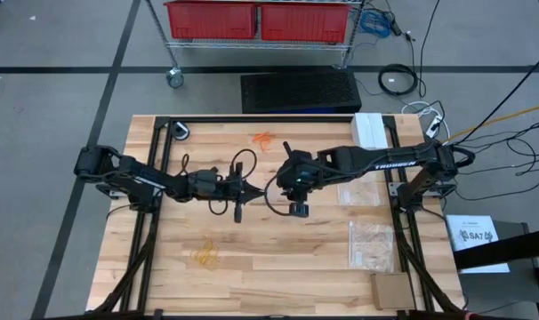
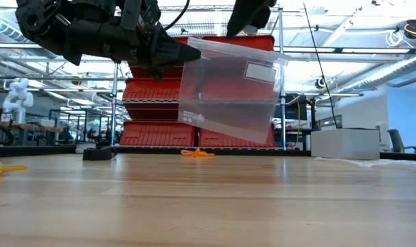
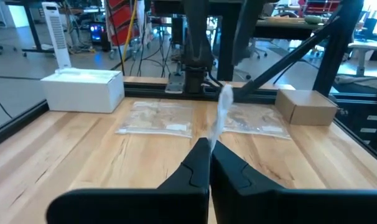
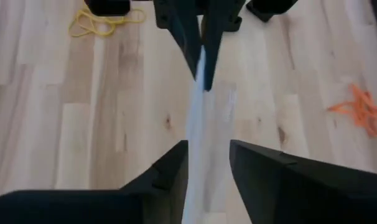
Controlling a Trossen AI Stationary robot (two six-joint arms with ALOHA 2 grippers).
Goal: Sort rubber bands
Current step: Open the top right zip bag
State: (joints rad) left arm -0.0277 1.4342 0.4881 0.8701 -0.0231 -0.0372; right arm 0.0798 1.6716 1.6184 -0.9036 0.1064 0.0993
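A clear plastic bag [image 2: 228, 89] hangs in the air over the middle of the table, between my two grippers. My left gripper [image 1: 250, 189] is shut on it. My right gripper [image 4: 207, 162] is open; its fingers stand on either side of the bag's upper edge [image 4: 200, 134], and I cannot tell whether they touch it. Orange rubber bands [image 1: 263, 140] lie near the far edge. Pale yellow rubber bands [image 1: 205, 255] lie toward the near left. A small dark thing [image 1: 181, 132] sits at the far left; I cannot tell if it is the black bands. My left gripper pinches the clear bag between its two fingers at an upper corner [image 2: 186, 53], coming level from the table's left. The bag is lifted clear of the table. It hangs tilted beyond and below the fingertips [image 3: 204, 155], seen edge-on in the left wrist view.
Two clear bags lie flat on the table's right side. A white box [image 1: 369, 131] sits at the far right corner and a cardboard box [image 1: 392, 290] at the near right. Black cables [image 1: 238, 169] loop around the left wrist.
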